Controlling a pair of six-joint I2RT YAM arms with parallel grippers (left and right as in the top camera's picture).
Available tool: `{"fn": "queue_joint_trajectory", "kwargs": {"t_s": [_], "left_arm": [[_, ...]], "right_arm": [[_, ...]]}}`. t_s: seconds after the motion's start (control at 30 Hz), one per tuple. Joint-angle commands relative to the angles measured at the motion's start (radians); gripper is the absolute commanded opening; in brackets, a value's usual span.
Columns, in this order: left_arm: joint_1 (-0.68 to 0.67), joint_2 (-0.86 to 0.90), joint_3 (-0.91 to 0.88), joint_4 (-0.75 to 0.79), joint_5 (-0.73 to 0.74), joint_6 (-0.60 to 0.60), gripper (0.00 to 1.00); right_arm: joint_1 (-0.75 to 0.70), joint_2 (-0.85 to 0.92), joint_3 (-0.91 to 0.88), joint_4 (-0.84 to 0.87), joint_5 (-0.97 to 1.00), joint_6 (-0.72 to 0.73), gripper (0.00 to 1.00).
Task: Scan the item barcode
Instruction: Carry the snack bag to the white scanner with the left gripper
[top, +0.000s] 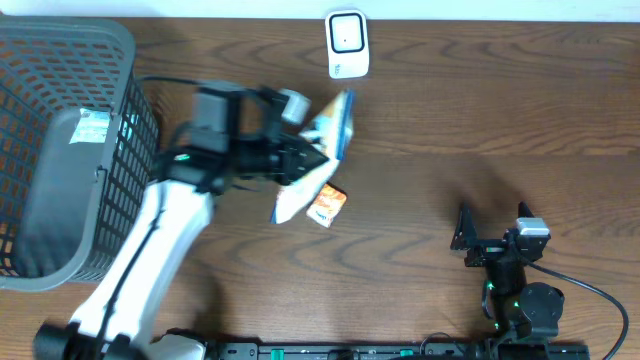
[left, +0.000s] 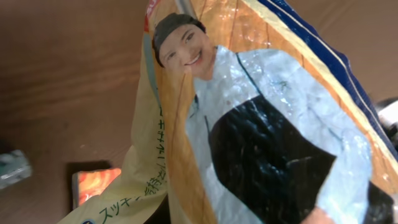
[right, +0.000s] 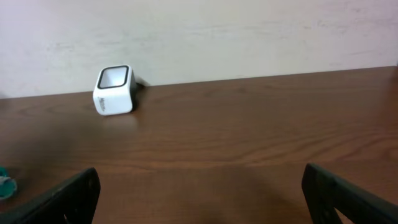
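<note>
Overhead, the crinkly orange-and-blue snack bag (top: 330, 140) is being gripped by the left fingers (top: 308, 158), its long axis pointing beyond them toward the white box scanner (top: 347, 44); the right fingers (top: 492, 235) are being held open, farther off.

the right half of the tabletop (top: 500, 120) is bare wood, open from the near edge to the far wall. the only thing there is the right hand (top: 492, 228), low at the near right with its fingers spread wide. its way to the scanner (top: 347, 44) at the far middle edge is unobstructed. the left side is crowded: a tall mesh basket (top: 60, 150) fills the far left. the left arm (top: 150, 240) slants up from the near edge beside it. the left hand (top: 305, 155) holds a bag (top: 325, 140) up over the middle, and a small packet (top: 327, 203) lies just near of it. a narrow strip of wood stays open between bag and scanner.
</note>
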Motion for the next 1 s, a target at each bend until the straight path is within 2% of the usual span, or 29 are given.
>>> {"fn": "queue_joint_trajectory", "kwargs": {"t_s": [0.0,0.23,0.3,0.37,0.43,0.53,0.6,0.83,0.97], "left_arm": [[-0.123,0.118,-0.008,0.073,-0.208,0.041,0.07],[-0.285,0.279,-0.008,0.434,-0.256,0.023,0.07],[-0.319,0.301,-0.008,0.523,-0.346,-0.064,0.07],[-0.351,0.319,-0.008,0.565,-0.497,-0.17,0.07],[-0.38,0.336,-0.008,0.552,-0.699,-0.294,0.07],[-0.415,0.359,-0.008,0.507,-0.897,-0.421,0.07],[-0.438,0.378,-0.008,0.484,-0.94,-0.48,0.07],[-0.481,0.438,-0.008,0.426,-0.964,-0.486,0.07],[-0.481,0.439,-0.008,0.322,-1.168,-0.549,0.07]], "right_arm": [[-0.008,-0.005,-0.001,-0.004,0.001,-0.006,0.99],[-0.008,-0.005,-0.001,-0.004,0.001,-0.006,0.99],[-0.008,-0.005,-0.001,-0.003,0.001,-0.006,0.99],[-0.008,-0.005,-0.001,-0.004,0.001,-0.006,0.99],[-0.008,-0.005,-0.001,-0.004,0.001,-0.006,0.99],[-0.008,-0.005,-0.001,-0.004,0.001,-0.006,0.99],[-0.008,-0.005,-0.001,-0.004,0.001,-0.006,0.99],[-0.008,-0.005,-0.001,-0.004,0.001,-0.006,0.99],[-0.008,-0.005,-0.001,-0.003,0.001,-0.006,0.99]]}}
